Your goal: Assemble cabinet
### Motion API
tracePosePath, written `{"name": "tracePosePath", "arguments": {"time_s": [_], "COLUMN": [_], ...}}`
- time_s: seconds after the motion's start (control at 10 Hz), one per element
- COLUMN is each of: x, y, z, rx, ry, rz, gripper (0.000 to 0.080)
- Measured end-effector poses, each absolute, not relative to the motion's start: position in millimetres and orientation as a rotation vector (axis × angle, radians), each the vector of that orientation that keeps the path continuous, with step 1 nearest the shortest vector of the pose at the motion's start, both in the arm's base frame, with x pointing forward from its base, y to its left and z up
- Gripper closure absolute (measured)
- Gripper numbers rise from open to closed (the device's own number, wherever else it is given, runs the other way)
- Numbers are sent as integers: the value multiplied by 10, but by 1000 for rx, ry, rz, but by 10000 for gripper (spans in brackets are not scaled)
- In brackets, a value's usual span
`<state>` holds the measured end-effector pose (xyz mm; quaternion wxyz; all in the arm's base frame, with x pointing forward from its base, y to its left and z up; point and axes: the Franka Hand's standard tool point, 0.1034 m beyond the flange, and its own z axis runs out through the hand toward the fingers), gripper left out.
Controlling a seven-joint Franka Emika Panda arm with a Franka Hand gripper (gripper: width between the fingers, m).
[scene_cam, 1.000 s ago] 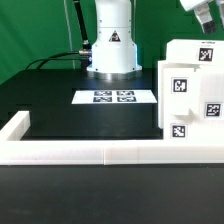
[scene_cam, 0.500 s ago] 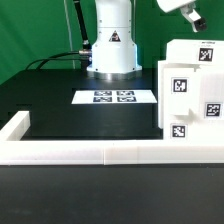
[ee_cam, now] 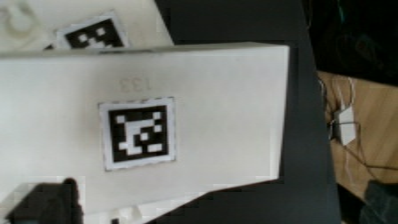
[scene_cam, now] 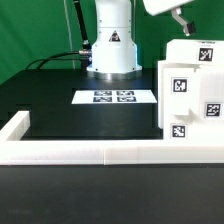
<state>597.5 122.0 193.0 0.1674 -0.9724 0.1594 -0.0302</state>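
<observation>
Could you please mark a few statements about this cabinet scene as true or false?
1. The cabinet stands at the exterior view's right, against the border wall. True.
2. The pincer grips the cabinet. False: in the exterior view it hangs above the cabinet, apart from it, holding nothing.
3. The marker board lies flat on the table in front of the robot base. True.
4. The marker board rests on top of the cabinet. False: it lies on the table, at the cabinet's left in the exterior view.
5. The cabinet shows no tags. False: several black-and-white tags face the camera, and the wrist view shows more.
</observation>
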Motion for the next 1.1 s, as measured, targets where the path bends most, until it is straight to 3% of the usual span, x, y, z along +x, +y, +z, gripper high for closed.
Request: {"name": "tracePosePath", "arguments": {"time_s": [0.5, 1.1], "x": [5958, 5939], "y": [1192, 1156], "z": [1915, 1845], "rx": [-2826, -2690], "ry": [-708, -1284], "rz": [-234, -259], "gripper": [2, 2]}}
